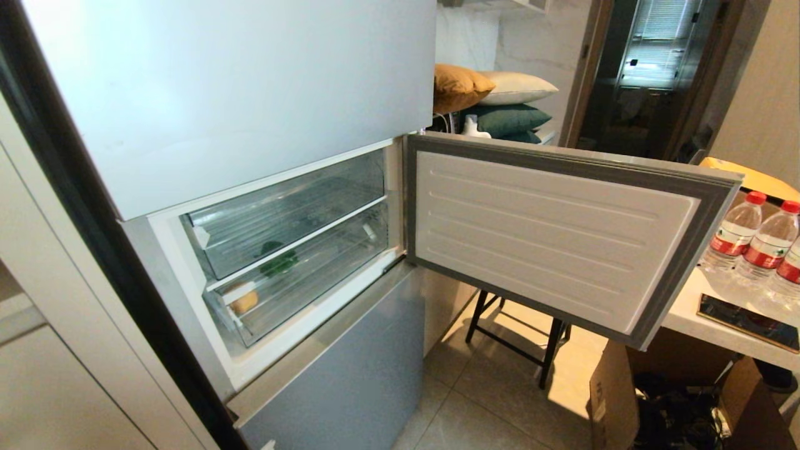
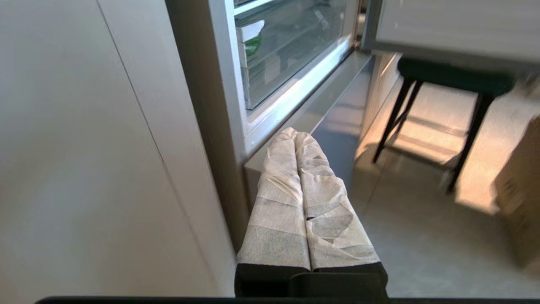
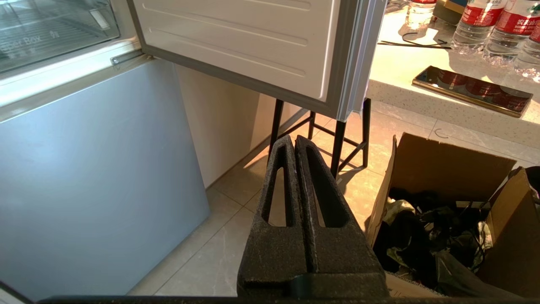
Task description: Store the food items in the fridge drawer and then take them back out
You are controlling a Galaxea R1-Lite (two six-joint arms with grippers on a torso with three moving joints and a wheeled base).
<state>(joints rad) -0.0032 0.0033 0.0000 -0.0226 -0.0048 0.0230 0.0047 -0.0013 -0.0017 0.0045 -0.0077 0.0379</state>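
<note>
Kitchen, tiled floor (image 1: pixel 500 400), fridge door (image 1: pixel 556 237) swung open. Bell pepper (image 1: pixel 278 261) and potato (image 1: pixel 244 301) sit at the left end of the clear fridge drawer (image 1: pixel 312 284). Both look firm, light, glossy-slick: grip across the middle. Left gripper (image 2: pixel 295 134) and right gripper (image 3: pixel 293 139) closed, empty, low.

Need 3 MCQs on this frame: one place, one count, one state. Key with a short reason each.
1. Where is the potato?
A. lower clear drawer
B. counter
C. floor

2. How many red-capped water bottles does the head view show on the counter?
A. one
B. three
C. five

3. How does the middle fridge door stand?
A. shut
B. swung open
C. removed

Key: 1 A, it lies behind the lower drawer's clear front, below the bell pepper. 2 B, two caps show, with a third label at the edge. 3 B, its white inner panel faces out.
</note>
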